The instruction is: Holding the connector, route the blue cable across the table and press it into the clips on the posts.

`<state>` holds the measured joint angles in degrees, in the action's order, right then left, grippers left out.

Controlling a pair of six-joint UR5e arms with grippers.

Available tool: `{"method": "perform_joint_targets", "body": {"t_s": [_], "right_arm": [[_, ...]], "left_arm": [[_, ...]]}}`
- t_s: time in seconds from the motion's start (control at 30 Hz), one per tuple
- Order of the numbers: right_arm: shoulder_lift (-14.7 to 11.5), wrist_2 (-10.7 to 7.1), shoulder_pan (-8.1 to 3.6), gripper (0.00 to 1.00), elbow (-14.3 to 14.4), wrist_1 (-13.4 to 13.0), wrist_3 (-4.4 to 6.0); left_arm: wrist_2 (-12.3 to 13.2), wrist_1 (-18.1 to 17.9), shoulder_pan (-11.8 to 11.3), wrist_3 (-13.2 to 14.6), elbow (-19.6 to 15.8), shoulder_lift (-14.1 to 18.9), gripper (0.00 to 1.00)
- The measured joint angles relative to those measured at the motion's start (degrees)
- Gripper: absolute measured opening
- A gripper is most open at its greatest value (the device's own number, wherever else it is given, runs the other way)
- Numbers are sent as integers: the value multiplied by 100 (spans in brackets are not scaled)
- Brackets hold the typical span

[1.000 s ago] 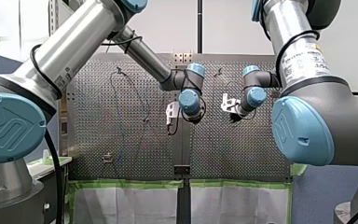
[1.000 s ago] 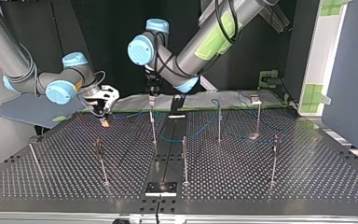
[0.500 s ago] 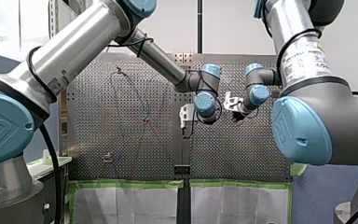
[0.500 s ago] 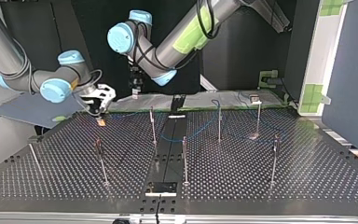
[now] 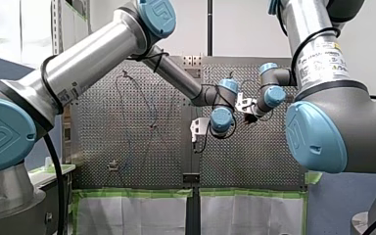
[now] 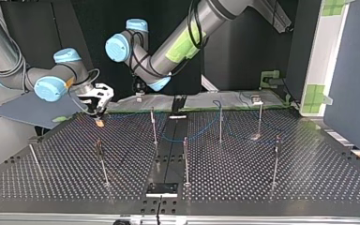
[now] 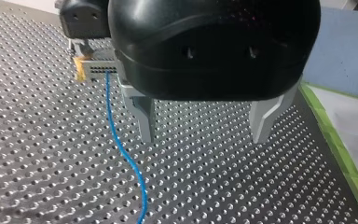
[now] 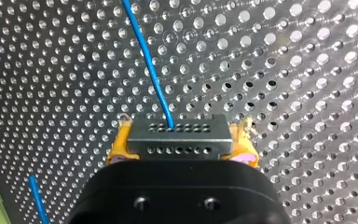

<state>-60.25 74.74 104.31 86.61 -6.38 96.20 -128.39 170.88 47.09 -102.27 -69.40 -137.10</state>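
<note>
- My right end effector (image 8: 179, 147) is pinching the connector (image 8: 177, 135) between its yellow pads (image 8: 117, 150) (the connector's a little grey block with rows of tiny holes in it).
- The blue cable (image 8: 148, 65) comes out of the connector's far face and runs away over the perforated table (image 8: 307, 70).
- In the top view that end effector sits at the far left of the table, with the connector down low over the holes. Can't tell if it's actually touching the surface.
- My left end effector (image 7: 204, 123) hangs above the table with its metal fingers (image 7: 142, 114) spread wide and nothing between them.
- In the left wrist view the cable passes just beside one finger, outside the gap. It leads on to the connector, which sits ahead in the other arm's grip.
- The top view puts my left end effector just right of the right one, higher up and near the table's far edge.
- Thin posts (image 6: 185, 159) stand upright all over the table, well apart from each other.
- The rest of the cable wanders across the middle and right part of the table among the posts. Whether it's clipped onto any of them is too small to tell.
</note>
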Motion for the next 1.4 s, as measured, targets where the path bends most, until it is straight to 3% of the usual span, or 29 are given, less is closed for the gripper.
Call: {"method": "perform_joint_targets", "body": {"t_s": [0.23,0.4,0.87,1.2,1.4], "right_arm": [[-1,-27,-12,0,2,-14,53],[-1,-29,-32,0,2,-27,84],[-1,-64,-62,0,2,-110,110],[-1,-112,-65,0,2,-118,112],[-1,-185,-61,0,2,-118,112]], "left_arm": [[-159,170,61,-65,336,-335,100],[-390,322,161,-261,603,-605,100],[-872,-40,291,-368,1285,-785,100],[-873,-202,183,-308,1739,-856,100],[-733,-293,6,-281,1833,-912,100]]}}
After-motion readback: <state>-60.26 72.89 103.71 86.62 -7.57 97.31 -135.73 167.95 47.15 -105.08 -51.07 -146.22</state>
